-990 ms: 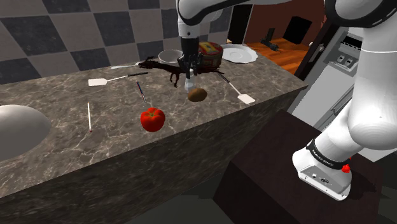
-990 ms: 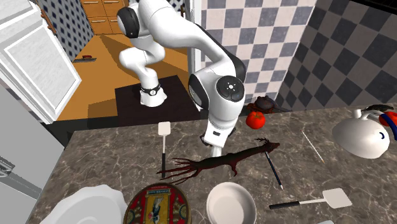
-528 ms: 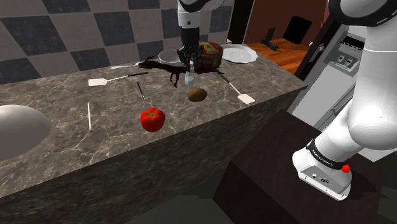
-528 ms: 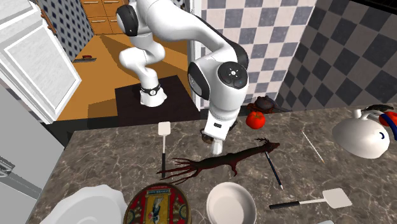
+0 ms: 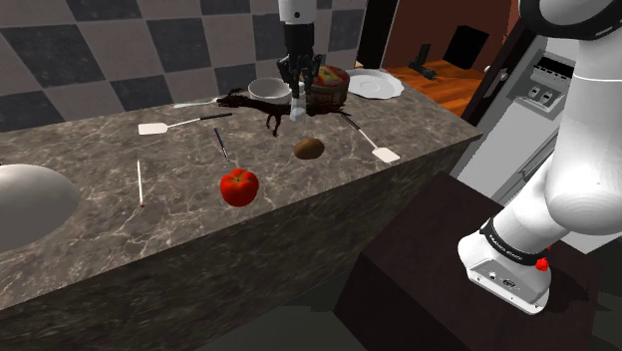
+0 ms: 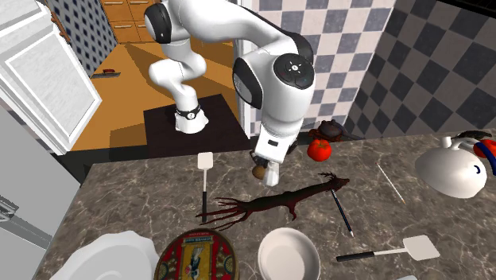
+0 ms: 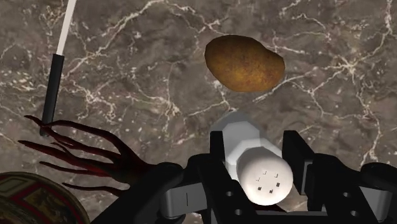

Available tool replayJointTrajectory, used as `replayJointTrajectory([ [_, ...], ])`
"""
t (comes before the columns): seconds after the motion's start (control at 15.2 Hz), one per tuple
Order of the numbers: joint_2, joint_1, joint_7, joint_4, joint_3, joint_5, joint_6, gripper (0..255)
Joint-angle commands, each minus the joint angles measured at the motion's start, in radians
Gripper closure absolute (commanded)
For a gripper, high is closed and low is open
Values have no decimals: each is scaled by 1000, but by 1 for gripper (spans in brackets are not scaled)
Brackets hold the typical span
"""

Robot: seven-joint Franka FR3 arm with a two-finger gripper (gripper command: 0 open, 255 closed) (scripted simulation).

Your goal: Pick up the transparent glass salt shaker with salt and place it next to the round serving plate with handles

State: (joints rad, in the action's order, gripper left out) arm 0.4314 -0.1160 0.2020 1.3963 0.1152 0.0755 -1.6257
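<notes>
My black gripper (image 5: 296, 92) is shut on the salt shaker (image 5: 296, 104), a pale, whitish shaker with a perforated cap (image 7: 267, 181), held above the marble counter. The wrist view shows both fingers (image 7: 219, 159) clasping its sides, with the gripper (image 7: 259, 164) over the counter close to a brown potato (image 7: 245, 62). The round tin (image 5: 331, 78), red and yellow patterned, stands just behind the gripper in the shoulder view. In the second exterior view this tin (image 6: 197, 258) is at the bottom edge and the gripper (image 6: 272, 169) hangs beyond it.
A dark red branching thing (image 6: 278, 203) lies below the gripper. A white bowl (image 5: 269, 90) and a white plate (image 5: 375, 85) flank the patterned tin. Potato (image 5: 309, 149), tomato (image 5: 238, 185), two white spatulas (image 5: 378, 148) (image 5: 164, 126) and a dark pen (image 5: 221, 145) lie on the counter (image 5: 120, 229).
The gripper has risen from the counter beside the potato with the shaker in it.
</notes>
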Motion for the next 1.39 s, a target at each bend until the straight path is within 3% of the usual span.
replayJointTrajectory([
  [0.0, 0, -1, 4, -24, 1, 0, 24, 255],
  [0.99, 31, -6, 26, -274, 3, -2, 242, 255],
  [1.32, -71, 55, -57, -125, -20, 1, 203, 255],
])
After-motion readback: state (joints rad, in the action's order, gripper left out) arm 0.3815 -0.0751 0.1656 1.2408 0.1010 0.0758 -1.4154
